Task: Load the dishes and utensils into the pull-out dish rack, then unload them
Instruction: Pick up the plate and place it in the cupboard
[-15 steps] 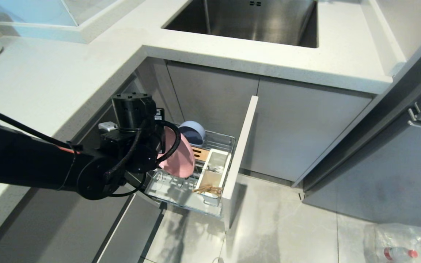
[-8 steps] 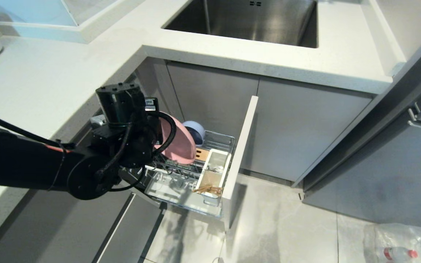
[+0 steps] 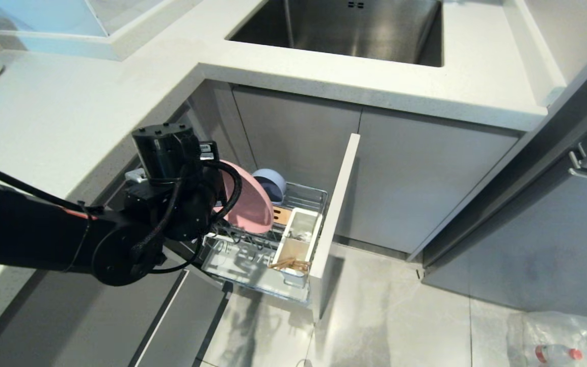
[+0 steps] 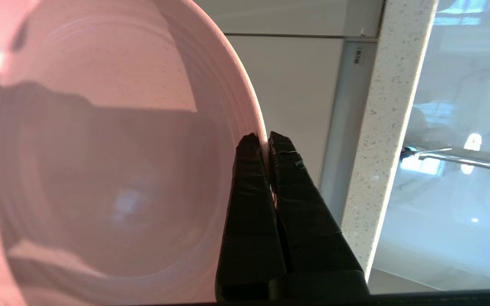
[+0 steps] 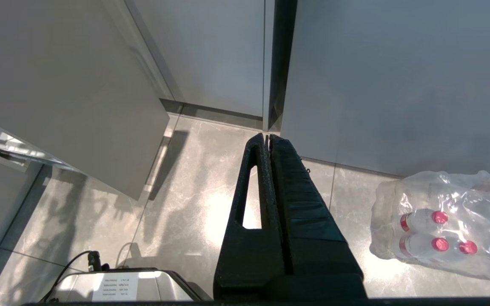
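I am pinching the pink plate (image 4: 100,161) by its rim with my left gripper (image 4: 261,142), fingers clamped, above the dish rack (image 3: 252,257). Such a thin edge-grip is risking slippage; the plate could drop onto the blue bowl (image 3: 271,182).

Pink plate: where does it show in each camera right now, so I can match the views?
Head view: pink plate on edge above the dish rack, at the left gripper.
Left wrist view: fills the frame's left, rim pinched by the gripper.
Right wrist view: not in it.
Shared landmark: speckled white countertop.
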You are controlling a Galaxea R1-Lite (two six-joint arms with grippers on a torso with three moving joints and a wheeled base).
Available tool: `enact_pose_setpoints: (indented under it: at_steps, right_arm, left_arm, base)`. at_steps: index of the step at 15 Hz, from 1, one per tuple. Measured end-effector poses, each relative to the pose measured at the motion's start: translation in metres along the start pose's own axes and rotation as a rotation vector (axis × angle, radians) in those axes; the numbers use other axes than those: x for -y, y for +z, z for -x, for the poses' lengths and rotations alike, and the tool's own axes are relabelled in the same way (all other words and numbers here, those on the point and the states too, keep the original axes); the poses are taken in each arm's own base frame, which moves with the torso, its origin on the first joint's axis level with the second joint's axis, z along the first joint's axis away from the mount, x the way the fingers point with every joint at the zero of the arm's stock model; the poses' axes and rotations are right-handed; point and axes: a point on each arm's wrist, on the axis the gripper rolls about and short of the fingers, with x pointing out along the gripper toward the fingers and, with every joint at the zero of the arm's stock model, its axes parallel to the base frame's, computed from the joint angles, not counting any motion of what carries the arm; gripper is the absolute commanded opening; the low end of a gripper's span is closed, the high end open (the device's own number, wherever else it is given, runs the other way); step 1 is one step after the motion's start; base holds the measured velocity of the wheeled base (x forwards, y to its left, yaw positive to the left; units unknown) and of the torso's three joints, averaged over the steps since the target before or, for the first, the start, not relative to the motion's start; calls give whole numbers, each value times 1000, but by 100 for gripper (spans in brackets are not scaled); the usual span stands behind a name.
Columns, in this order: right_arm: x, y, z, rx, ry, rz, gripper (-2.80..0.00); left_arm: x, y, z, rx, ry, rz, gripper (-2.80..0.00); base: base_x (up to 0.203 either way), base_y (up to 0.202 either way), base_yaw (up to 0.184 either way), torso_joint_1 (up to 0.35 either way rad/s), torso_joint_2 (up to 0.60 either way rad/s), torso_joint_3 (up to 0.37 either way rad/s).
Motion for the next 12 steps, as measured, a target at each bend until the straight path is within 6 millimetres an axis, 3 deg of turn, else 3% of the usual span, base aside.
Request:
enact_pose_setpoints:
  at_steps: [12]
  right_arm:
    - [0,0,0,0,0,0,-280]
  left_arm:
    - [-24,-4,-4,3,26,-22,-280]
  base:
    - [0,0,0,0,0,0]
